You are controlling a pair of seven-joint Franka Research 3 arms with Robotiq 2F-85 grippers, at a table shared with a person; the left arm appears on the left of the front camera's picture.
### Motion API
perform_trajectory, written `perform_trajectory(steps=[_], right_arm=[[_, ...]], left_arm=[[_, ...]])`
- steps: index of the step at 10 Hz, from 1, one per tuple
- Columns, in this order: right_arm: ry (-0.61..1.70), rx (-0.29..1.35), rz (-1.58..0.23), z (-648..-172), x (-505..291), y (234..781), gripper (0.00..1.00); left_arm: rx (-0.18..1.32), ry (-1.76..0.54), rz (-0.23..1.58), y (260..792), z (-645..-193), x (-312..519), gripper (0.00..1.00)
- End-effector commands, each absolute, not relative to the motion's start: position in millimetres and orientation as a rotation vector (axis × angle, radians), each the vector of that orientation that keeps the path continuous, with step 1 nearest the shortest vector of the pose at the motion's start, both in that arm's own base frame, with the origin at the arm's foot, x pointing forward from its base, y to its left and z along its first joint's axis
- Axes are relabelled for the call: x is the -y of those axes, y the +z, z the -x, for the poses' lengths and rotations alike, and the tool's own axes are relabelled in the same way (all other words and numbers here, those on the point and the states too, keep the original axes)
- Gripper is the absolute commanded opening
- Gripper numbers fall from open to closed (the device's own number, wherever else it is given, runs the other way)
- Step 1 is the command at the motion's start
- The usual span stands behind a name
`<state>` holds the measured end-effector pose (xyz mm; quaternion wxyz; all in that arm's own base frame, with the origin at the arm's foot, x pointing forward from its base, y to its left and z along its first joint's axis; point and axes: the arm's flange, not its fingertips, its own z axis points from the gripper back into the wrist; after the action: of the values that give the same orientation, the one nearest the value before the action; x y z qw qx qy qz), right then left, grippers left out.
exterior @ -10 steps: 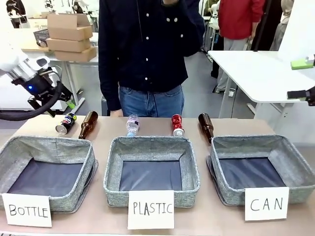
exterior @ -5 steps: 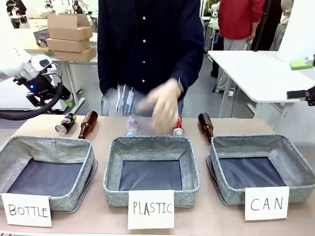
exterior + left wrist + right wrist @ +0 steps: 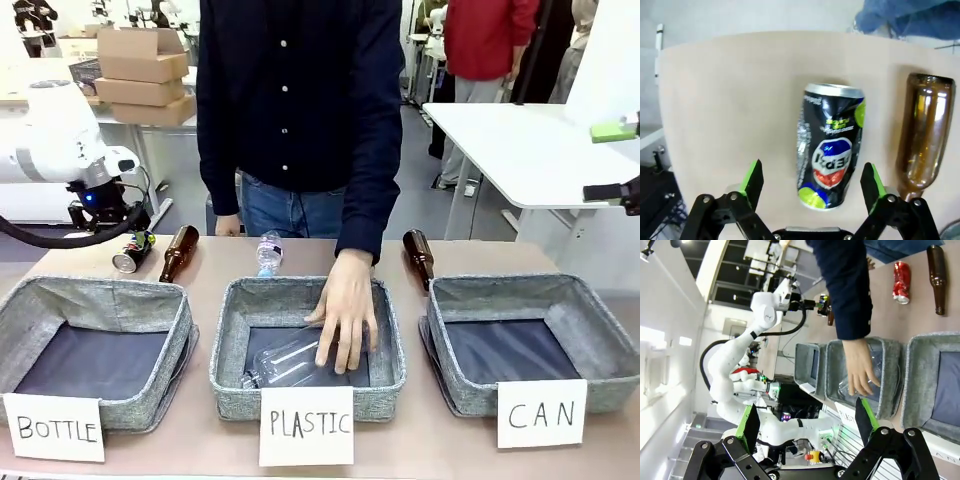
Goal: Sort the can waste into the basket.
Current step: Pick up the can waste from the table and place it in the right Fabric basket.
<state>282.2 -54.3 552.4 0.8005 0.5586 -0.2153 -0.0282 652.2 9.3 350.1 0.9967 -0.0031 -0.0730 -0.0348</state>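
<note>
Black thin metal, dented on one side: the black can (image 3: 832, 145) lies on its side at the far left part of the desk (image 3: 730, 100), directly under my left hand (image 3: 812, 175). This hand is wide open, one finger on each side of the can, and touches nothing. I judge the can empty, so very light, with soft walls that crush easily and a smooth round skin that may slip or roll. I would take it across the middle of the body with gentle force, not at the silver ends. On it I read the Pepsi logo, upside down from my wrist. A brown glass bottle (image 3: 925, 135) lies just beside it.

The red can (image 3: 901, 281), crumpled, lies further along the far edge. My right hand (image 3: 807, 415) is also open and empty, well apart from these things. The basket (image 3: 470, 392) stands at the right end, its card (image 3: 541, 413) handwritten "CAN"; the other cards say "PLASTIC" and "BOTTLE".
</note>
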Motion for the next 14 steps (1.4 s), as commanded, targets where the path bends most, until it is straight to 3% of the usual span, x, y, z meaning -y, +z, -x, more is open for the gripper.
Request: perform_trajectory(steps=[1, 4, 5, 6, 7, 8, 9, 12, 14], right_arm=[[-0.037, 0.485, -1.213, -286, 54, 555, 1.00], [-0.037, 0.485, -1.213, -286, 54, 555, 1.00], [-0.037, 0.485, -1.213, -286, 54, 555, 1.00], [-0.037, 0.485, -1.213, -286, 54, 555, 1.00], [-0.037, 0.485, -1.213, -286, 54, 555, 1.00], [-0.037, 0.485, -1.213, -286, 54, 555, 1.00], [-0.037, 0.485, -1.213, -286, 54, 555, 1.00], [-0.037, 0.485, -1.213, -286, 54, 555, 1.00], [-0.037, 0.485, -1.213, -286, 54, 555, 1.00]], left_arm=[[0.092, -0.092, 0.005, 346, -666, -4, 1.00], [0.050, -0.100, 0.013, 325, -673, 3, 1.00], [0.090, -0.147, 0.025, 324, -672, 7, 0.42], [0.117, -0.157, 0.025, 325, -670, 10, 0.41], [0.121, -0.160, 0.019, 325, -670, 9, 0.00], [0.121, -0.150, 0.015, 326, -669, 9, 0.35], [0.123, -0.143, 0.018, 326, -669, 11, 0.00], [0.146, -0.100, 0.067, 334, -665, 6, 0.03], [0.248, -0.114, 0.195, 378, -640, -6, 0.03]])
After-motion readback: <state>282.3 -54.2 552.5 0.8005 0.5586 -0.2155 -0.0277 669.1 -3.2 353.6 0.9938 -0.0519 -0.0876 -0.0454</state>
